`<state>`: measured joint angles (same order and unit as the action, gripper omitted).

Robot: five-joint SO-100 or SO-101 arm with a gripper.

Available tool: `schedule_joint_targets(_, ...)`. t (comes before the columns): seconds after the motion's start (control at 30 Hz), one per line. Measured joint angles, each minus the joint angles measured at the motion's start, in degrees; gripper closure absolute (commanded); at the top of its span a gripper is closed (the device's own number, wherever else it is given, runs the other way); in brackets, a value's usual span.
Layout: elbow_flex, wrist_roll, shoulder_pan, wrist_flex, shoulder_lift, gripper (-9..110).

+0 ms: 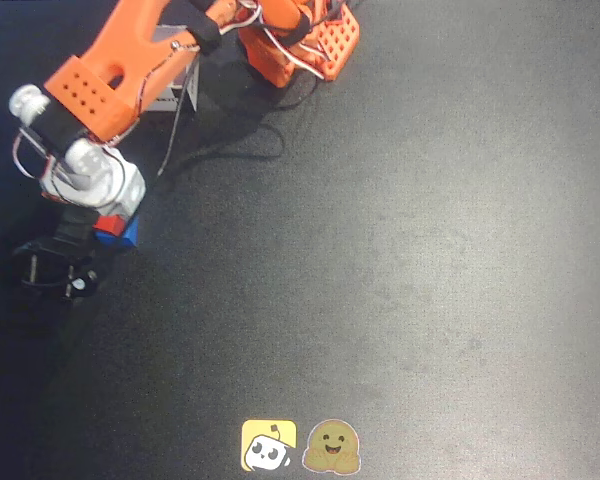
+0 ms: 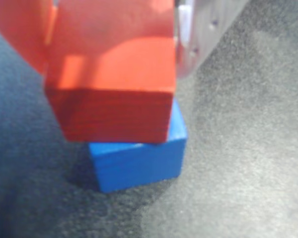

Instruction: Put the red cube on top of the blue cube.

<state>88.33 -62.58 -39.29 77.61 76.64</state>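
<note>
step: placing red cube (image 2: 111, 87) onto blue cube (image 2: 139, 158), not yet let go
gripper (image 2: 111, 29): closed on red cube, jaws either side in wrist view
red cube: sits over blue cube, offset toward left of wrist view, overhanging
blue cube: on dark table (image 1: 400, 250), near left edge in overhead view, under the arm (image 1: 110, 80)
do well: judge it needs shifting right to centre, lower flat, then open slowly
risk: red cube may tip off if released offset

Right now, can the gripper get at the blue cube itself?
Probably not from above: the red cube sits over the blue cube, between the gripper fingers, covering most of its top. Only the blue cube's sides look free.
</note>
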Motion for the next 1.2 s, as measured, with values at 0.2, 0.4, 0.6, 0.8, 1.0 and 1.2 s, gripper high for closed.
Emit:
schedule_joint_targets(0.2,0.0,-0.2,0.0,0.3,0.0,98)
schedule_joint_targets(0.4,0.0,-0.9,0.0,1.6,0.0,98)
schedule_joint_targets(0.6,0.0,-2.1,0.0,1.6,0.0,90)
schedule_joint_targets(0.8,0.0,-2.9,0.0,1.6,0.0,88)
schedule_joint_targets(1.0,0.0,-3.3,0.0,1.6,0.0,85)
schedule_joint_targets(1.2,0.0,-3.3,0.0,1.6,0.0,80)
